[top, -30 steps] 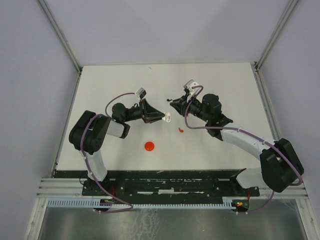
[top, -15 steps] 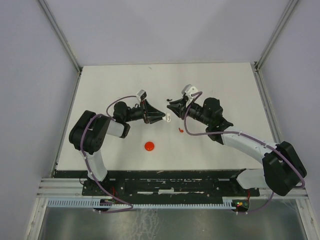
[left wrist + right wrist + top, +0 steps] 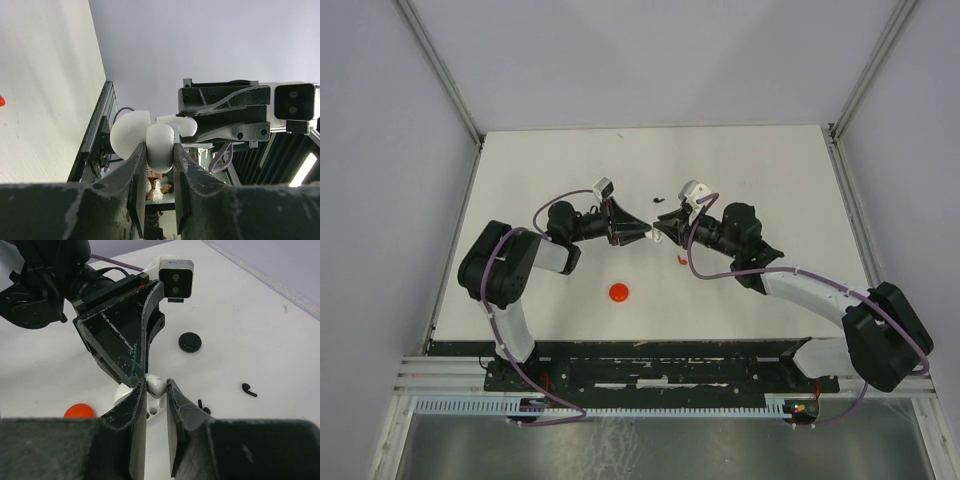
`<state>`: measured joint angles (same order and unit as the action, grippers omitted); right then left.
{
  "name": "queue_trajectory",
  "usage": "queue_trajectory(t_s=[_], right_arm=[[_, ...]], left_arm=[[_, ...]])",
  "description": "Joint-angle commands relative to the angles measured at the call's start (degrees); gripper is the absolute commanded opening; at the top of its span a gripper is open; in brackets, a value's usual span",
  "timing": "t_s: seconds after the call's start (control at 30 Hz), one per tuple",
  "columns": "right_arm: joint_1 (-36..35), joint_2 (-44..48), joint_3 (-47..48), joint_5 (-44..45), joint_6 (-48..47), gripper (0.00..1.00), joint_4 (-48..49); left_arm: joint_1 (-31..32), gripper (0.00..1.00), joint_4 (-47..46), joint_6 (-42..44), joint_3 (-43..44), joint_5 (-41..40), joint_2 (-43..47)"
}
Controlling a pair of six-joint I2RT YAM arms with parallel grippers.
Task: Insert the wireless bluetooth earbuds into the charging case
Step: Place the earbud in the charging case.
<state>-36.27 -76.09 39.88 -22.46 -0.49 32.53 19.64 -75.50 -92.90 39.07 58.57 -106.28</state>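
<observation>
White table [image 3: 550, 160], lilac walls [image 3: 380, 150]; 1 red case [image 3: 618, 292] lies near front.

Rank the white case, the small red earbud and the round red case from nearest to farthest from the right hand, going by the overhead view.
1. The white case, at the tips of the right hand, held by the left hand.
2. The red earbud, slightly toward the near edge.
3. The round red case, farthest, near-left.

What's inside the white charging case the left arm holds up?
A white earbud, pinched by the right gripper, is at the open charging case's mouth. An empty well shows below the earbud, but seating cannot be seen.
</observation>
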Motion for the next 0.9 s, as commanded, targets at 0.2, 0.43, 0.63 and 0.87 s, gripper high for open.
queue_trajectory(t_s=[0.2, 0.43, 0.63, 0.87], right_arm=[[-0.44, 2.16, -0.85, -0.75, -0.91, 0.02, 2.03], [-0.48, 1.81, -0.94, -0.92, -0.85, 0.02, 2.14], [-0.55, 1.74, -1.02, -1.09, -0.87, 0.02, 2.16], [-0.86, 1.68, -1.11, -1.53, -0.75, 0.02, 2.23]], left_arm=[[0.01, 0.03, -1.92, 1.15, 2.06, -0.63, 0.81], [0.05, 0.03, -2.21, 0.8, 2.23, -0.6, 0.81], [0.05, 0.03, -2.44, 0.43, 2.46, -0.74, 0.83], [0.0, 0.03, -3.61, -0.52, 2.5, -0.93, 0.6]])
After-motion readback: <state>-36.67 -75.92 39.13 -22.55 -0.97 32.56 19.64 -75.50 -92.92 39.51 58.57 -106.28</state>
